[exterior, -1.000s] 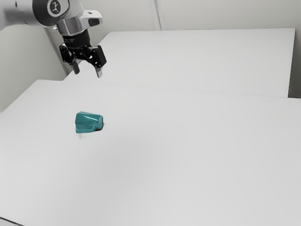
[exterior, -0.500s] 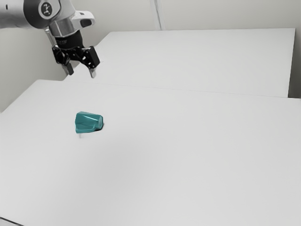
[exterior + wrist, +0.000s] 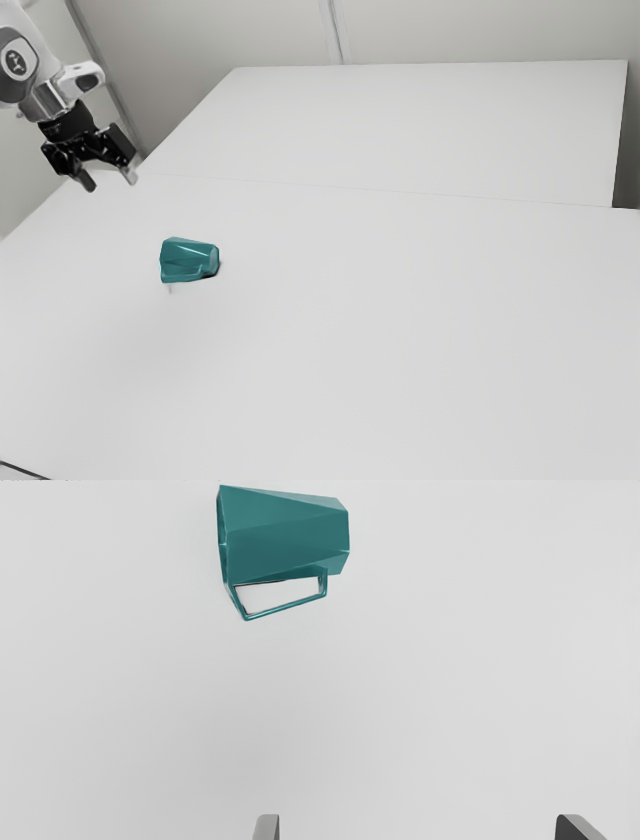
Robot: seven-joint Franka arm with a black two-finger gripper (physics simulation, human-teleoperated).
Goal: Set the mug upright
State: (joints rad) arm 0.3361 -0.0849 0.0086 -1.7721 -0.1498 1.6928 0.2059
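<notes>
My gripper [image 3: 110, 184] hangs in the air near the exterior view's left edge, above the table and apart from the mug. A teal faceted mug [image 3: 187, 260] lies on its side on the table, lower in that view and further to its right. In the wrist view the mug [image 3: 287, 535] lies beyond the fingertips, with its handle on the side facing my gripper [image 3: 417, 825]. The two fingers stand wide apart with nothing between them.
The mug rests on a large white table [image 3: 380, 330]. Another white surface [image 3: 430, 130] adjoins it toward the back, with pale walls [image 3: 480, 30] behind.
My gripper has moved toward the exterior view's left and slightly lower in that view, still open. The mug has stayed where it was.
</notes>
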